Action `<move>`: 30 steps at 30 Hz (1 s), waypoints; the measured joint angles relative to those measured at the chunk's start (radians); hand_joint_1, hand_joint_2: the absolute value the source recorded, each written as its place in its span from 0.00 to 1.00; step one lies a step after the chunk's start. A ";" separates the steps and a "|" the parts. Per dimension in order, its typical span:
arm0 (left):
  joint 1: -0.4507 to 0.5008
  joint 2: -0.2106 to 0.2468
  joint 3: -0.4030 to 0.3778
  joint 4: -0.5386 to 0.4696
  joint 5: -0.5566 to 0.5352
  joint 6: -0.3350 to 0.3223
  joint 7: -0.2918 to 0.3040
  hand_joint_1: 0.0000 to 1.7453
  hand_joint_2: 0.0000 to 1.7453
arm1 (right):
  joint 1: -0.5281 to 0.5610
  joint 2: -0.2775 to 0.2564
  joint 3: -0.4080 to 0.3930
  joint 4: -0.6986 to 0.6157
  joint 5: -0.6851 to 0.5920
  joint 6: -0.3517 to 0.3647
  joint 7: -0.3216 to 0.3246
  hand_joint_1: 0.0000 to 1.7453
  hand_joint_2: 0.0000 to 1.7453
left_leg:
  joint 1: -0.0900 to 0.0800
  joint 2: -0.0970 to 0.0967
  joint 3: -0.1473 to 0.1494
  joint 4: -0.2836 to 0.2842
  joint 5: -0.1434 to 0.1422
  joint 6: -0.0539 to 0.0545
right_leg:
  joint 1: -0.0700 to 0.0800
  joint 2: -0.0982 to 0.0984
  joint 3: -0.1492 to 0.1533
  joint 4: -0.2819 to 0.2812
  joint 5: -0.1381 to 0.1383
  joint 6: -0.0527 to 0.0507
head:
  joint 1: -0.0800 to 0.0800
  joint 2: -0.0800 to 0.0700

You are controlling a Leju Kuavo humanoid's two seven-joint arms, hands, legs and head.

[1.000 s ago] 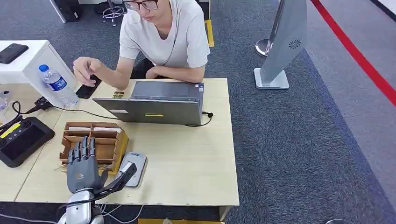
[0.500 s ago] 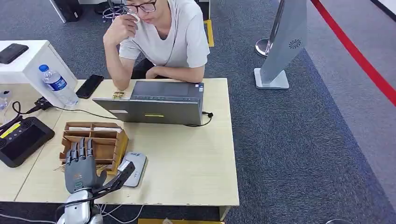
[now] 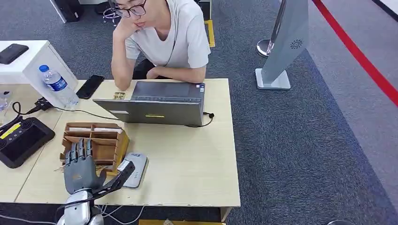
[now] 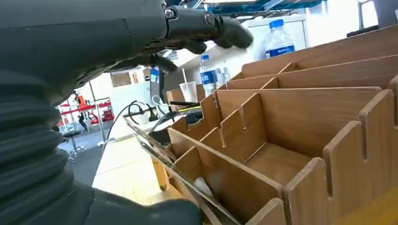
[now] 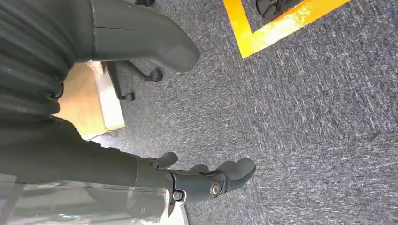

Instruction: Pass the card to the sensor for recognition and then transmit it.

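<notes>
My left hand point(image 3: 80, 168) hovers at the table's near-left edge, fingers stretched out over the wooden sorting box point(image 3: 101, 145) and holding nothing. Its black wrist-camera bracket reaches right, over the flat grey sensor point(image 3: 137, 168) that lies beside the box. White cards point(image 3: 107, 130) lie in the box's far compartments. In the left wrist view the fingers point(image 4: 202, 28) spread above the box's open compartments point(image 4: 300, 117); a small white thing point(image 4: 202, 185) lies low in the nearest one. My right hand point(image 5: 108, 164) hangs over grey carpet, fingers loosely apart and empty.
A person point(image 3: 164, 37) sits behind an open laptop point(image 3: 155, 110), chin on one hand. A black phone point(image 3: 89, 86), a water bottle point(image 3: 57, 85) and a black controller point(image 3: 21, 140) are at the left. Bare tabletop point(image 3: 187, 159) lies right of the sensor.
My left hand has slid slightly left and back toward me. The person lifted a hand from the phone up to the face.
</notes>
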 joint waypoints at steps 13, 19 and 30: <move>0.005 -0.034 0.044 0.000 0.000 -0.026 -0.070 1.00 1.00 | 0.000 -0.001 0.000 0.000 0.000 0.000 0.000 0.00 1.00 | 0.000 0.000 0.000 0.000 0.000 0.000 | 0.000 0.000 0.000 0.000 0.000 0.000 | 0.000 0.000; 0.004 -0.044 0.058 0.000 0.000 -0.034 -0.082 1.00 1.00 | 0.000 -0.001 0.000 0.000 0.000 -0.001 0.000 0.00 1.00 | 0.000 0.000 0.000 0.000 0.000 0.000 | 0.000 0.000 0.000 0.000 0.000 0.000 | 0.000 0.000; 0.004 -0.060 0.080 -0.009 0.000 -0.040 -0.080 1.00 1.00 | 0.000 -0.002 0.000 0.000 0.003 -0.002 0.004 0.00 1.00 | 0.000 0.000 0.000 0.000 0.000 0.000 | 0.000 0.000 0.000 0.000 0.000 0.000 | 0.000 0.000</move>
